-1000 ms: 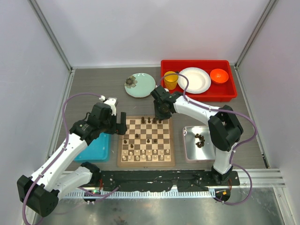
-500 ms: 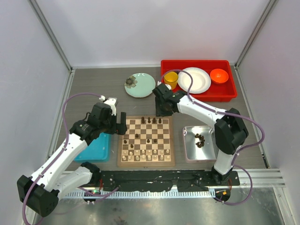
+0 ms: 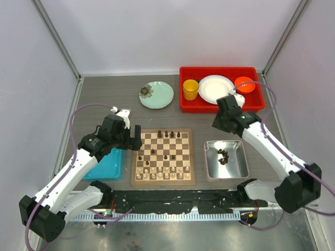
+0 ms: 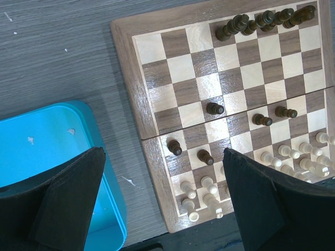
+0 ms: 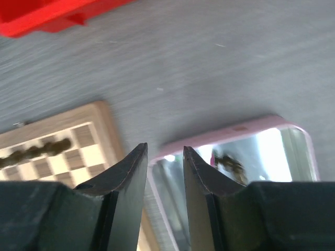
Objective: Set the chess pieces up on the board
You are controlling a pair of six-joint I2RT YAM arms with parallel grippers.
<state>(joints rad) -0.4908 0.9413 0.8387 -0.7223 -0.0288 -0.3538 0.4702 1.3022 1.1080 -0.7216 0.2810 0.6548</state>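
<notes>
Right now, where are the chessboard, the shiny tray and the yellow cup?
chessboard point(image 3: 137, 157): top view, on its left wooden border.
shiny tray point(image 3: 236, 168): top view, on its bare floor.
yellow cup point(image 3: 190, 90): top view, on its middle.

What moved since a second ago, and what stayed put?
The right gripper swung right, away from the far edge of the board, and now hangs near the metal tray, fingers a little apart with nothing between them. The left gripper stayed wide open by the board's left side. The pieces on the board look unchanged.
</notes>
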